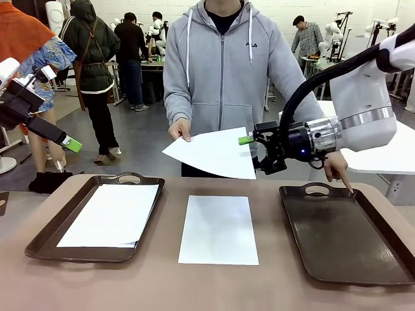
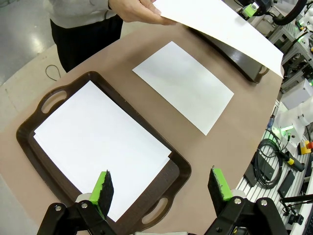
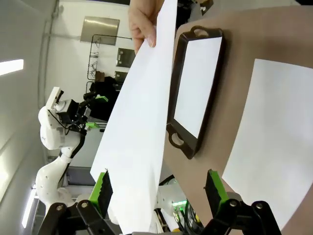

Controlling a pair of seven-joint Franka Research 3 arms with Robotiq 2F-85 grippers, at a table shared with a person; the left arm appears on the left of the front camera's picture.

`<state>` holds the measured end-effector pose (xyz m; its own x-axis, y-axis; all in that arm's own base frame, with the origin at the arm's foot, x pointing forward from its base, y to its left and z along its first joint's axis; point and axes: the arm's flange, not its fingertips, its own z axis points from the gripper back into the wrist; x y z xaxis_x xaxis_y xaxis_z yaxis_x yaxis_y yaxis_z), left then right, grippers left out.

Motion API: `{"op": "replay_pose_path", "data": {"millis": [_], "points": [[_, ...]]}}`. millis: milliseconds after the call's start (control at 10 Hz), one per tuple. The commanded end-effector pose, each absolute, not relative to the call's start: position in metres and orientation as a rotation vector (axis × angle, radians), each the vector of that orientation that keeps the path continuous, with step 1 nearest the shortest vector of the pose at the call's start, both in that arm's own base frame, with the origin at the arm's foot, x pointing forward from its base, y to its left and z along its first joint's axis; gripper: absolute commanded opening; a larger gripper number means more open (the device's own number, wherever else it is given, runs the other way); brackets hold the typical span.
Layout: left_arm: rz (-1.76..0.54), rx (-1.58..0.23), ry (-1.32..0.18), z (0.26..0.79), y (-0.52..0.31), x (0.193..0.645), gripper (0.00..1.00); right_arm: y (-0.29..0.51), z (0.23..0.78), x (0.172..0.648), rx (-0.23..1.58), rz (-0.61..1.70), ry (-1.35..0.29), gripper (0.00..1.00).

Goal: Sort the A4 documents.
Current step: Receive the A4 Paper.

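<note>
2 trays point(image 1: 39, 240) point(image 1: 389, 275), 4+ A4 docs point(image 1: 218, 230) (1 in person's hand point(image 1: 180, 131)), L gripper point(image 2: 161, 178) + R gripper point(image 3: 157, 180) both spread

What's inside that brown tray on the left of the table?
White paper sheets lie in the left tray, at least two, since a lower edge peeks out. The top one hides any further ones and most of the tray floor.

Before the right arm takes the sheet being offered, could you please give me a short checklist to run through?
1. Right gripper open: ok.
2. Offered sheet runs between its fingers, right wrist view: ok.
3. How deep the sheet sits there: cannot tell.
4. Person's hand holds the sheet's far corner: ok.
5. Right tray bare, other hand pointing at it: ok.
6. Left gripper open, over the left tray, out of the way: ok.
</note>
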<state>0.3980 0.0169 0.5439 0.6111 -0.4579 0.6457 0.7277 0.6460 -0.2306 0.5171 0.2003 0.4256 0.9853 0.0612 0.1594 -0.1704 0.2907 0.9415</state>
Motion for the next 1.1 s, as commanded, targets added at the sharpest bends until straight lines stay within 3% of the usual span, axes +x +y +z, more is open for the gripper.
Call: {"op": "replay_pose_path", "data": {"millis": [0,600,700,1000], "points": [[-0.727,-0.526,-0.590,0.544,0.018,0.397,1.00,0.213,0.427,0.525,1.299,0.113,-0.098,1.00],[-0.727,-0.526,-0.590,0.544,0.018,0.397,1.00,0.221,0.420,0.520,1.339,0.125,-0.080,1.00],[-0.727,-0.526,-0.590,0.544,0.018,0.397,1.00,0.221,0.418,0.520,1.342,0.130,-0.084,0.94],[-0.727,-0.526,-0.590,0.544,0.018,0.397,1.00,0.221,0.417,0.519,1.352,0.143,-0.076,0.64]]}}
